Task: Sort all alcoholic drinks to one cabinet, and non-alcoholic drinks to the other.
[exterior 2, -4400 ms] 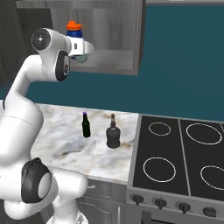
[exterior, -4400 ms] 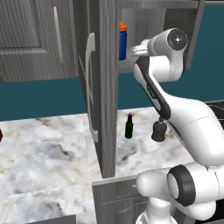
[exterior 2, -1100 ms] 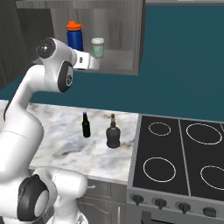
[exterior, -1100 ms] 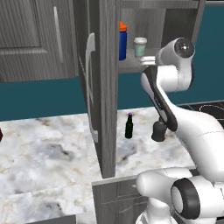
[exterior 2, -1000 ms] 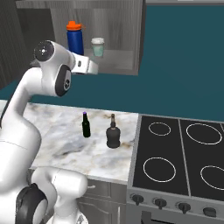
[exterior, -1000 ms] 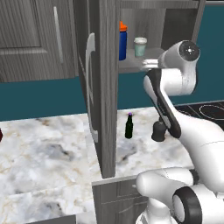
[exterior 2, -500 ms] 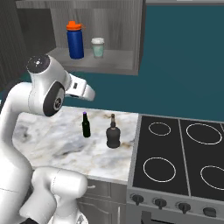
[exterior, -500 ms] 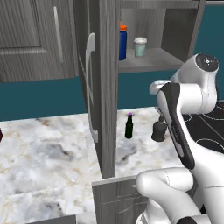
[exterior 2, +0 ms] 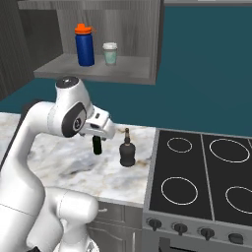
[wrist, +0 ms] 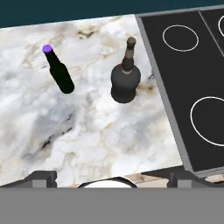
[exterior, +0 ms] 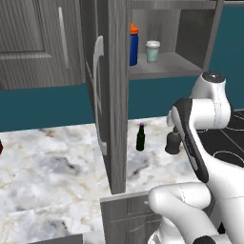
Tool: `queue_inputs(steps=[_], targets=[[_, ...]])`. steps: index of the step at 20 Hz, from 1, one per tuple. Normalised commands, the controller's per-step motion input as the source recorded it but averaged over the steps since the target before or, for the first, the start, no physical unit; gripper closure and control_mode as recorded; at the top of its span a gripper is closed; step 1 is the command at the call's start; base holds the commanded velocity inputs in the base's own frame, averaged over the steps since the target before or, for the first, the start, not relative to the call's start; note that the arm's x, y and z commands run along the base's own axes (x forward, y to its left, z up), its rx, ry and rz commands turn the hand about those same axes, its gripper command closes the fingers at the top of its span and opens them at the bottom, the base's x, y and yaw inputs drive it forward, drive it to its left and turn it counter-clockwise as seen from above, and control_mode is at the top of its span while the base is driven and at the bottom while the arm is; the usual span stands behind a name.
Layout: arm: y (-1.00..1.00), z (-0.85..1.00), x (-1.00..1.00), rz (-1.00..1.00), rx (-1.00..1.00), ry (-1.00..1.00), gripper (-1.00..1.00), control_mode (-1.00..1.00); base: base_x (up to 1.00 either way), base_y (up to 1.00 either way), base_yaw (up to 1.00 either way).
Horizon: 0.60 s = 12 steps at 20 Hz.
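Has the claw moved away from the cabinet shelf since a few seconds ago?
Yes. The claw has dropped from the shelf, by the blue bottle, to above the counter.

On the open cabinet shelf [exterior 2: 123, 69] up ahead stand the blue bottle [exterior 2: 84, 46] with its orange cap and, just beside it on the right, the pale lidded cup [exterior 2: 110, 53] — both upright. Below, on the marble counter [exterior 2: 64, 162], the squat black bottle [exterior 2: 127, 149] stands near the stove [exterior 2: 202, 177]. My wrist hides only the top of the slim dark bottle [exterior 2: 97, 146].
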Motion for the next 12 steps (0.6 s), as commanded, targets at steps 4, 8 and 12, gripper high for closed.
queue_inputs(steps=[4,8,12], targets=[[-0.37,-0.72,0.04,0.0,0.03,0.24,-1.0,-1.0,0.0,0.0,0.0],[-0.28,-0.59,0.23,0.0,0.03,0.15,-1.0,-1.0,0.0,0.0,0.0],[-0.08,-0.35,0.43,0.0,0.0,0.02,-1.0,-1.0,0.0,0.0,0.0]])
